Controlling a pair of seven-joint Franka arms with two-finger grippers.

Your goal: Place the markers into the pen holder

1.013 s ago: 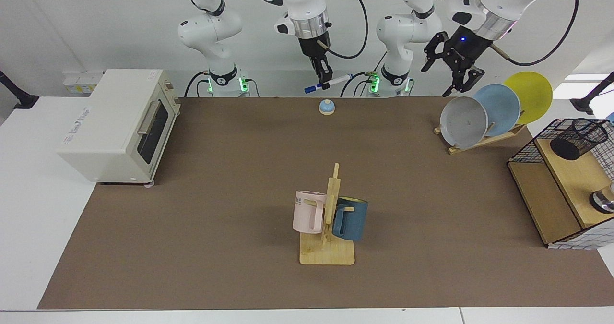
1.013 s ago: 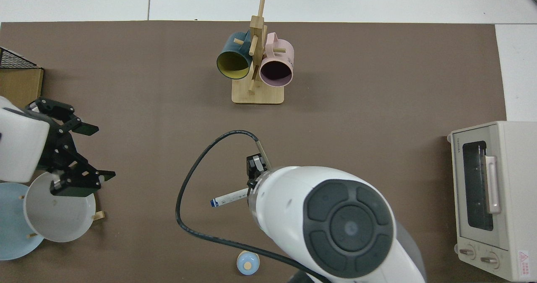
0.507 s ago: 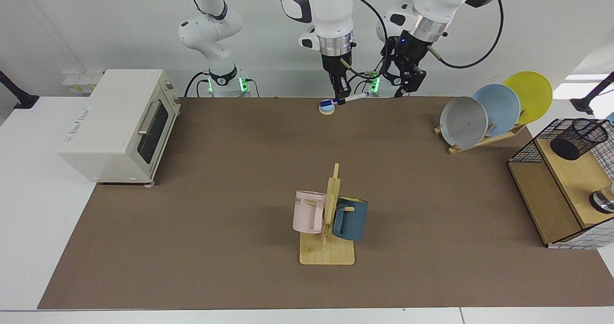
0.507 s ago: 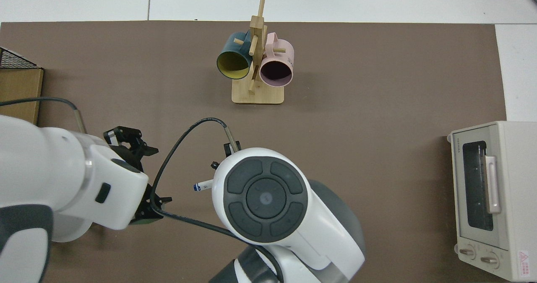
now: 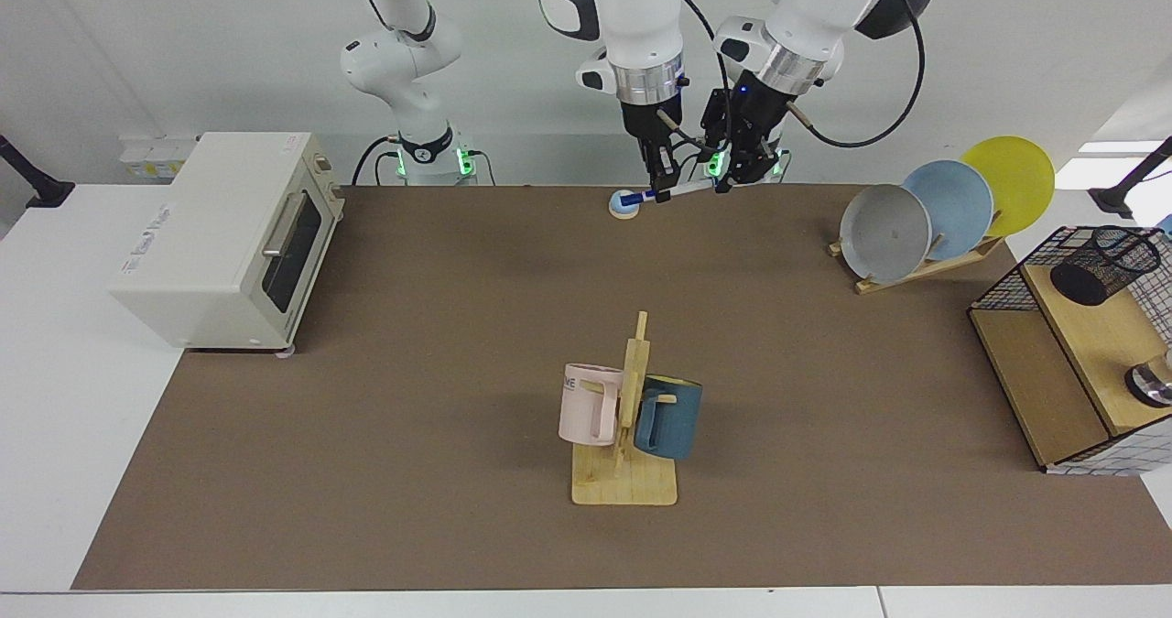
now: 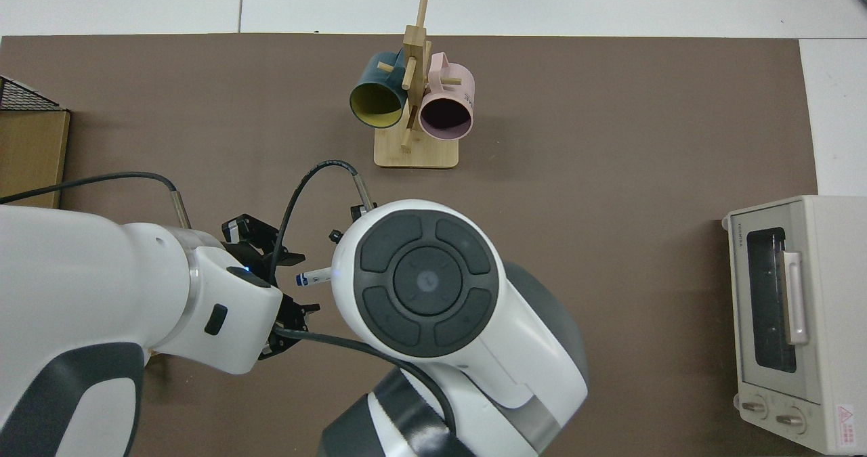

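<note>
Handover stage. The right gripper [image 5: 663,188], hanging from the arm based at the facing view's left, is clamped on the slim white marker with blue cap and blue end [image 5: 678,191], which it holds nearly level high above the brown table mat [image 5: 412,398]. Against the view of a second ago, this gripper has carried the marker down and toward the other arm. The left gripper [image 5: 732,168], then raised near the wooden rack of grey, blue and yellow plates [image 5: 925,211], has swung in; its black fingers [image 6: 288,258] now stand apart on either side of the marker's free end [image 6: 313,278], without visibly touching it. In the facing view the marker's other, blue end overlaps the small blue-domed call bell [image 5: 623,203], which lies on the mat beneath. The black wire-mesh cylindrical pen holder [image 5: 1103,264] rests on the wooden shelf of the black wire grid frame [image 5: 1053,325], well apart, on the left arm's side. The change suggests a transfer: the left fingers would need to close on the barrel before the right ones release, after which the left arm could carry the marker to the holder. Unused: cream toaster oven [image 5: 224,238]; wooden mug tree with pink and dark-blue mugs [image 5: 627,426].
</note>
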